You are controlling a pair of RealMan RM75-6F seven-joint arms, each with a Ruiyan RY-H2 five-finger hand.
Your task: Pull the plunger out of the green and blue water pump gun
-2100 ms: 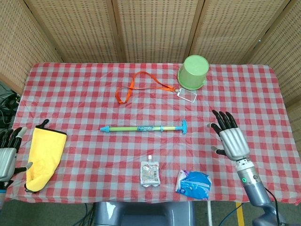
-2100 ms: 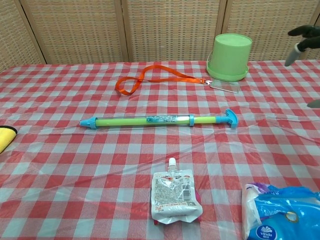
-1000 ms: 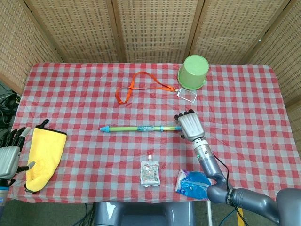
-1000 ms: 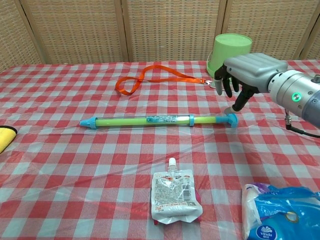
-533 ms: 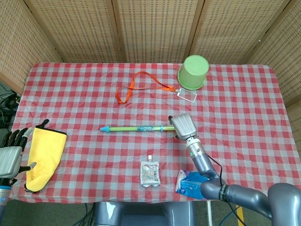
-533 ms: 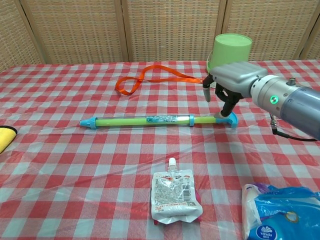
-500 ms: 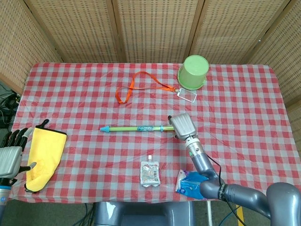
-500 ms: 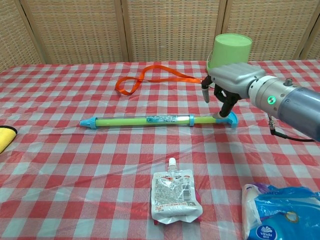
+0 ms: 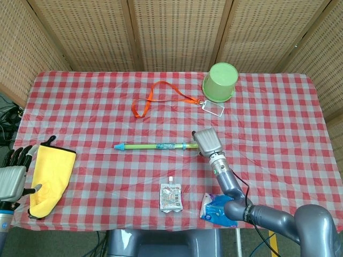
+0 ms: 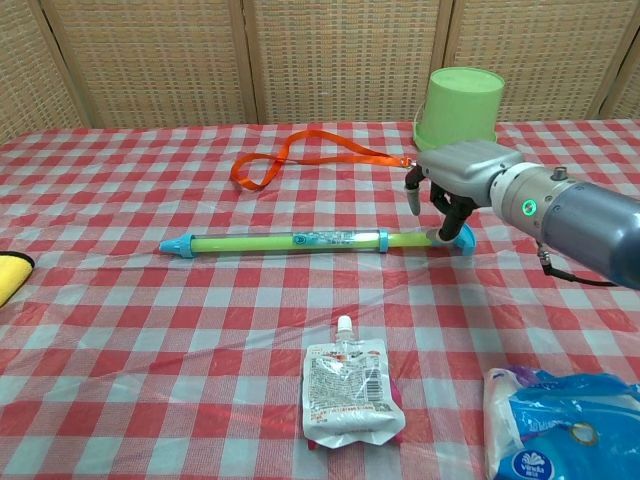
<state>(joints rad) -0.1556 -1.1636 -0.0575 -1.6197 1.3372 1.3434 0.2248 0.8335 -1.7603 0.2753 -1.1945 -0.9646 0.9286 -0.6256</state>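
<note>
Red-white checked tablecloth (image 10: 150,300) — green-blue pump gun (image 10: 290,240), orange lanyard (image 10: 300,152), seemingly yellow mitt (image 9: 49,179).

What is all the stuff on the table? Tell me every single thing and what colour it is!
water pump gun: one, green and blue, lying flat mid-table.
bucket: one, light green, upside down at the back.
strap: one, orange, lying left of the bucket, with a clear card holder at its end.
mitt: one, yellow with black edging, at the table's left edge.
pouch: one, white with a cap, near the front edge.
packet: one, blue and white, at the front, right of the pouch.
tablecloth: one, red and white checks.
right hand: grey, fingers down on the gun's blue handle end.
left hand: grey, holds nothing, beside the mitt.
</note>
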